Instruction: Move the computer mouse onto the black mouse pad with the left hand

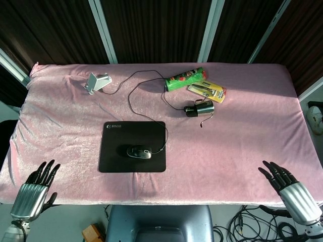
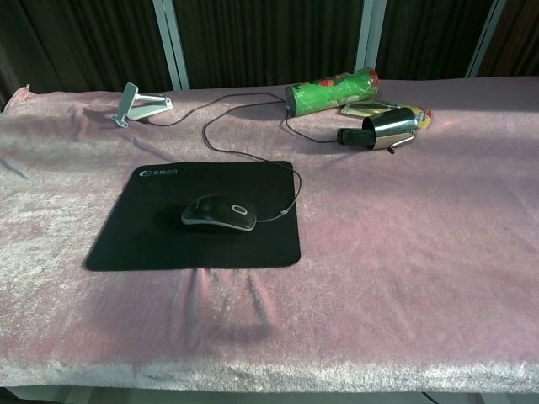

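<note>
The dark computer mouse (image 1: pixel 139 152) (image 2: pixel 219 212) lies on the black mouse pad (image 1: pixel 113 158) (image 2: pixel 152 244), a little right of its middle, with its thin cable (image 1: pixel 132 83) running off toward the back of the table. My left hand (image 1: pixel 35 192) hangs at the table's front left corner, well away from the pad, fingers spread and holding nothing. At the front right corner my right hand (image 1: pixel 287 186) is also spread and empty. Neither hand shows in the chest view.
A pink cloth (image 1: pixel 242 131) covers the table. At the back lie a green canister (image 1: pixel 184 79) on its side, a yellow packet (image 1: pixel 207 91), a metal cup (image 1: pixel 199 108) on its side and a white stand (image 1: pixel 98 82).
</note>
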